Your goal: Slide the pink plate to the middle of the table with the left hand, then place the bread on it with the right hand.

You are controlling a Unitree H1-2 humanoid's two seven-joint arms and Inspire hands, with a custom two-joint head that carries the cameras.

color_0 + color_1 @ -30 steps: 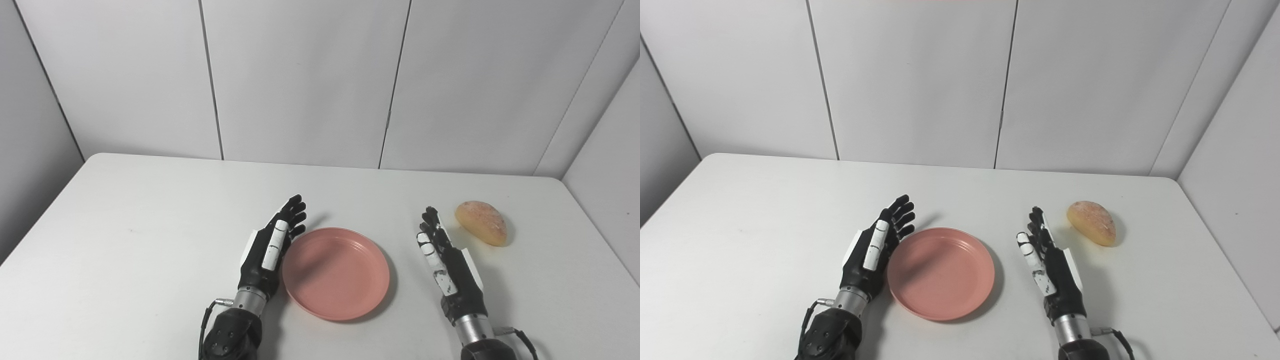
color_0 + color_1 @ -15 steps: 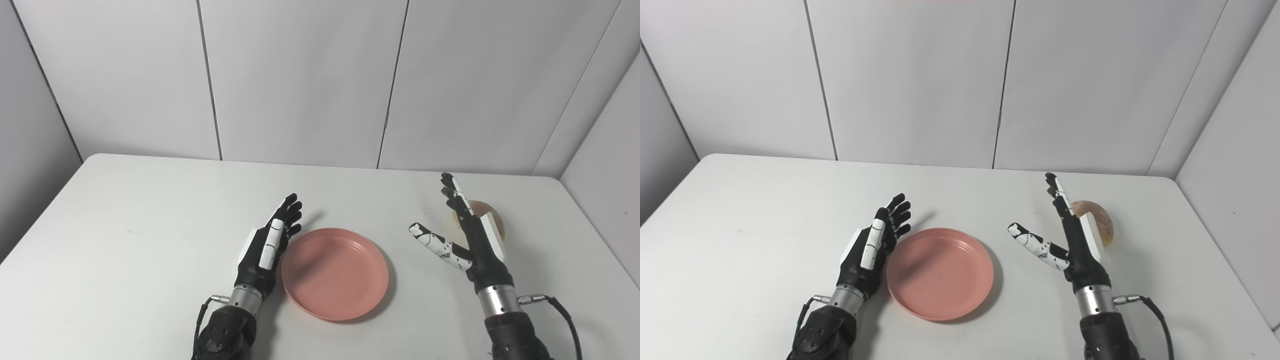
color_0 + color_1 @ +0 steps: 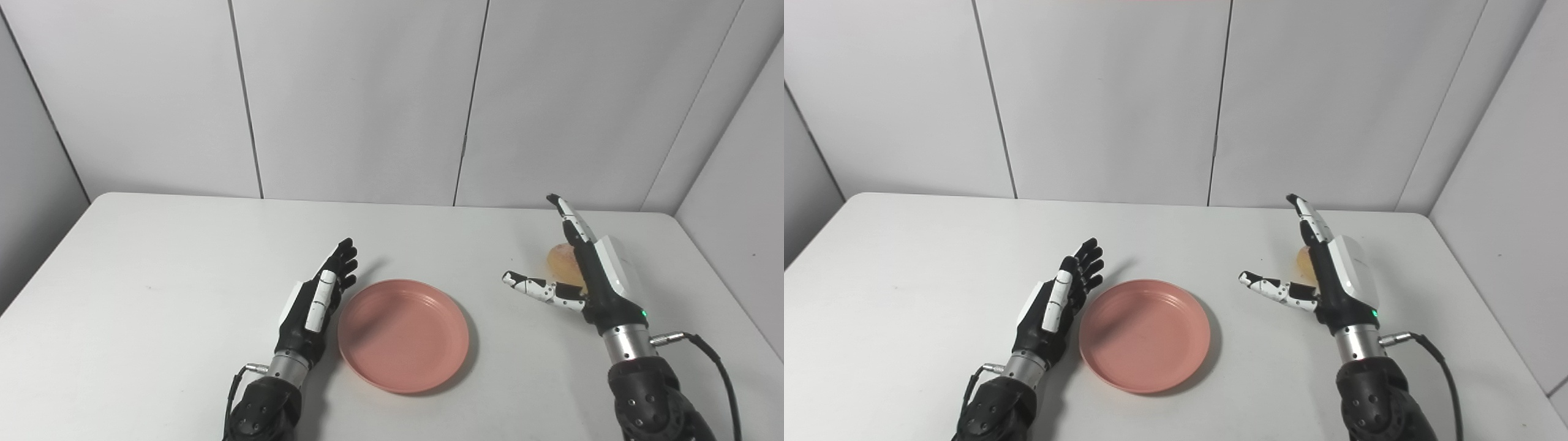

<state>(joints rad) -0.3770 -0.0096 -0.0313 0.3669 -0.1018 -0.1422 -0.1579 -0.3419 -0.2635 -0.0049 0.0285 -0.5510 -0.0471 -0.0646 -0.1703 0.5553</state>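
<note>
Just behind the spread, empty right hand (image 3: 588,288) lies the bread (image 3: 560,260) (likely soft, light; best cupped across its middle). Beside the flat, empty left hand (image 3: 312,300) rests the pink plate (image 3: 403,334).

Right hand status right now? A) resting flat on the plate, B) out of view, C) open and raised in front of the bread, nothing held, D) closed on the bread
C: the right hand is raised with fingers and thumb spread, holding nothing; the bread sits on the table partly hidden behind it, and the pink plate lies bare next to the left hand.
</note>
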